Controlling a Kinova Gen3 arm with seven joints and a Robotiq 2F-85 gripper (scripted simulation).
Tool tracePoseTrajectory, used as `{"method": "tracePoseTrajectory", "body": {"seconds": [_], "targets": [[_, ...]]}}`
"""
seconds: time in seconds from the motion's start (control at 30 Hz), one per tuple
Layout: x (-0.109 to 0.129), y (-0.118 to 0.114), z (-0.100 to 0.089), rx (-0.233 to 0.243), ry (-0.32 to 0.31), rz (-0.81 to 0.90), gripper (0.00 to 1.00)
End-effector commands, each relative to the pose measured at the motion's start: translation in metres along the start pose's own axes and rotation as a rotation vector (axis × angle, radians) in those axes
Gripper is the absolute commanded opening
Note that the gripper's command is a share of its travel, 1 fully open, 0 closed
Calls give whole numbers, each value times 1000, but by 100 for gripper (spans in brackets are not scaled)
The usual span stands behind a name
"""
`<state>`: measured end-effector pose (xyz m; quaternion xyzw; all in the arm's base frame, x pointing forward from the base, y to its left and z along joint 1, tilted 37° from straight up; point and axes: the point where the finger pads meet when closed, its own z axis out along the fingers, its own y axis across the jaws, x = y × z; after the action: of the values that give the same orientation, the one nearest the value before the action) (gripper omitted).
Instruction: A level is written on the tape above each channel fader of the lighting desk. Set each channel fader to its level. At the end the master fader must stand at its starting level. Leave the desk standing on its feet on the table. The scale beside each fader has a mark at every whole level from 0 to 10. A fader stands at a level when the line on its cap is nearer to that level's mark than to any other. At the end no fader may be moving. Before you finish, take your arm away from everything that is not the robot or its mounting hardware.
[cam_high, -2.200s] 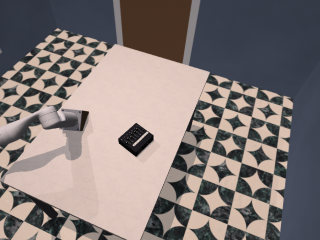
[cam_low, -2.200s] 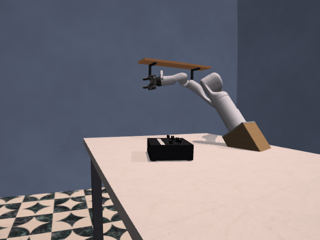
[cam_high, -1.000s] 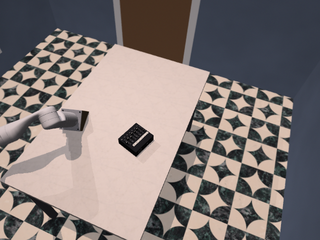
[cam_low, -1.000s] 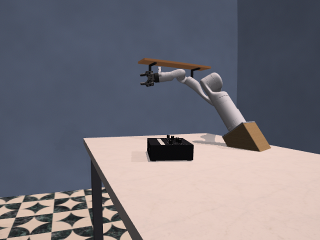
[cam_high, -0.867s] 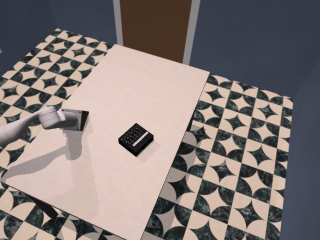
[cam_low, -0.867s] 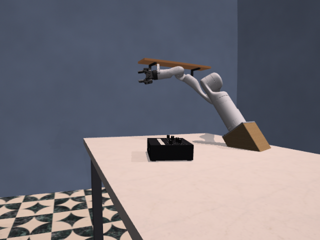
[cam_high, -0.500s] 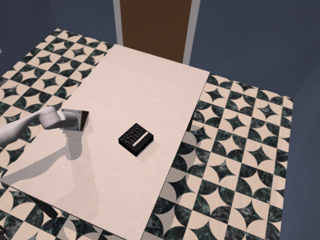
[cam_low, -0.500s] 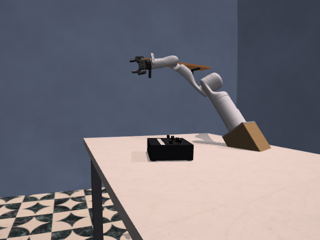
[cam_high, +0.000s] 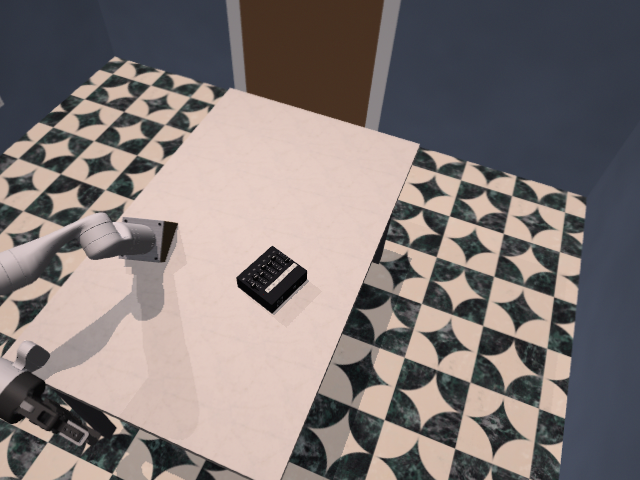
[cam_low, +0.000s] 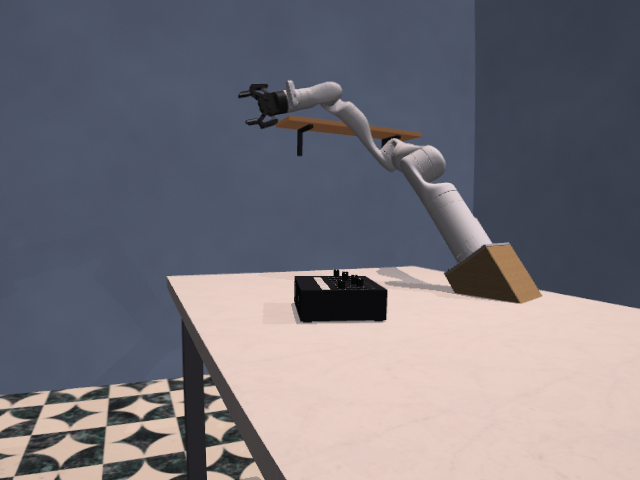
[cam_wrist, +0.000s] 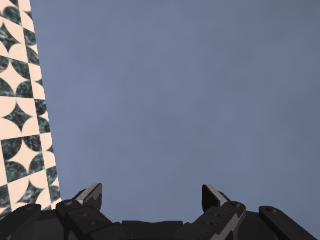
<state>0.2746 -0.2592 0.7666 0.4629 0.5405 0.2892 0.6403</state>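
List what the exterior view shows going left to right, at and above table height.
Table's far left leg → open gripper → lighting desk → wooden wedge base under the arm.

Pale pink-beige table (cam_high: 248, 170), rectangular top, faint marbled grain; dark leg (cam_low: 193, 408) visible under the far left corner in the exterior view. It stands on a checkered floor (cam_high: 480, 289) of cream and dark green star-pattern tiles.

Directly on the top, two things:
- Black lighting desk (cam_high: 272, 277), roughly mid-table, sitting flat with its fader caps up and a white tape strip (cam_high: 282, 277) along one side of its top. Set at an angle to the table edges. Shadow falls just beside it.
- Tilted wooden wedge base (cam_low: 493, 273) with a grey mounting plate (cam_high: 144, 240), near one long edge, well apart from the desk. The arm's shadow lies across the top beside it.
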Motion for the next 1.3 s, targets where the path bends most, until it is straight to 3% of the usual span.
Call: {"method": "tracePoseTrajectory", "body": {"seconds": [0.0,0.03,0.1,0.17,0.2,0.5,0.53,0.87,0.9,1.2,1.23,1.27], "targets": [[37,13,22,32,39,-69,100],[37,13,22,32,39,-69,100],[81,16,42,78,87,-150,100],[81,16,42,78,87,-150,100],[103,15,51,102,112,-192,100],[103,15,51,102,112,-192,100],[126,14,60,126,137,-234,100],[126,14,60,126,137,-234,100],[148,12,69,151,162,-276,100],[148,12,69,151,162,-276,100],[171,8,77,176,188,-319,100],[171,8,77,176,188,-319,100]]}}
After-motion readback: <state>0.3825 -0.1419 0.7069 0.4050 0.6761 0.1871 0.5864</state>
